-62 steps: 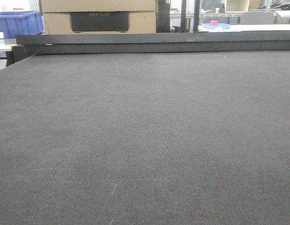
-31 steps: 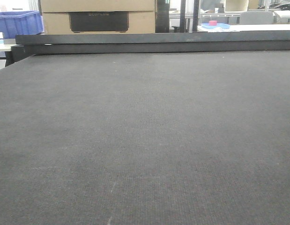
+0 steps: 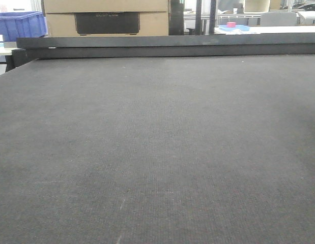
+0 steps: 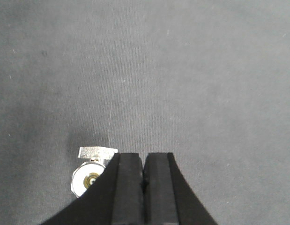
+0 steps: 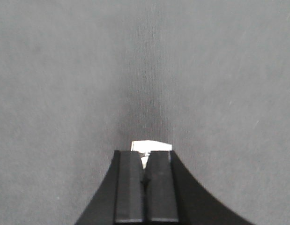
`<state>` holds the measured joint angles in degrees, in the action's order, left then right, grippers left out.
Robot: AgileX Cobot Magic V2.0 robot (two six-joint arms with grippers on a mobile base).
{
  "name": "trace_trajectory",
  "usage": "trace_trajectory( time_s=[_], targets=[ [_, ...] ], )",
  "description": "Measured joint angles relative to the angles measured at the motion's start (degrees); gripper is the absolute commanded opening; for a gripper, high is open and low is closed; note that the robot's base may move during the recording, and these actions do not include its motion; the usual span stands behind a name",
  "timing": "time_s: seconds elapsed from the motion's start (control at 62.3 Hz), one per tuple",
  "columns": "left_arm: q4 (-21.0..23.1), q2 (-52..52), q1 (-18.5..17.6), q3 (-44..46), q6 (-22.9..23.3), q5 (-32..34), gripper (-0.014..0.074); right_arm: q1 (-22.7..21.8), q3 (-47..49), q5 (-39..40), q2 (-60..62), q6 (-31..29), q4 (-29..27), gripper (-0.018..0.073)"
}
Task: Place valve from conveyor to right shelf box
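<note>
The pads of the left end effector [image 4: 145, 157] are seen pressed together, with only a thin dark seam between them and nothing held; just beside its left finger a silver valve [image 4: 88, 177] is found lying on the conveyor [image 4: 191, 84], its round body partly hidden behind that finger and its flat handle [image 4: 98, 152] turned away from the camera; whether finger and valve touch cannot be told. The pads of the right end effector [image 5: 145, 156] are likewise shown closed to a narrow slit; a sliver of pale metal is seen in the slit at the tips, and a flat silver bar [image 5: 151, 146] is seen just beyond them, over the grey weave; whether this piece is clamped or merely lies beneath the pads cannot be told, nor whether it is the same valve. In the front view the dark grey woven conveyor is spread across most of the frame, bounded at its far edge by a black bar [image 3: 167, 46]; beyond the bar a cardboard box [image 3: 106, 6], a blue crate [image 3: 20, 25] and a small pink object [image 3: 231, 24] are visible.
</note>
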<state>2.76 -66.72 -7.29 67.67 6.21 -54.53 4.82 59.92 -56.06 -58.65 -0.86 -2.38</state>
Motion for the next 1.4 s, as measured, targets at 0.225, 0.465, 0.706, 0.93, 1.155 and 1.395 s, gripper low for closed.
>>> trace_trajectory(
  time_s=[0.225, 0.465, 0.706, 0.93, 1.155, 1.395],
  targets=[
    [0.0, -0.4, 0.0, 0.0, 0.0, -0.2, -0.0111, 0.0, 0.4, -1.0, -3.3, 0.0, -0.1, -0.0169],
    [0.0, -0.4, 0.0, 0.1, 0.0, -0.4, -0.0111, 0.0, 0.4, -1.2, -4.2, 0.0, -0.9, -0.0127],
    [0.0, -0.4, 0.0, 0.2, 0.0, -0.4, -0.0111, 0.0, 0.6, -2.8, -10.6, 0.0, -1.1, 0.0274],
    [0.0, -0.4, 0.0, 0.2, 0.0, -0.4, -0.0111, 0.0, 0.6, -3.4, -15.9, 0.0, -1.1, 0.0468],
    [0.0, -0.4, 0.0, 0.2, 0.0, -0.4, -0.0111, 0.0, 0.8, -7.4, -20.2, 0.0, 2.4, 0.0468],
    [0.1, -0.4, 0.0, 0.2, 0.0, -0.5, -0.0111, 0.0, 0.8, -8.7, -25.3, 0.0, 3.1, 0.0468]
  ],
)
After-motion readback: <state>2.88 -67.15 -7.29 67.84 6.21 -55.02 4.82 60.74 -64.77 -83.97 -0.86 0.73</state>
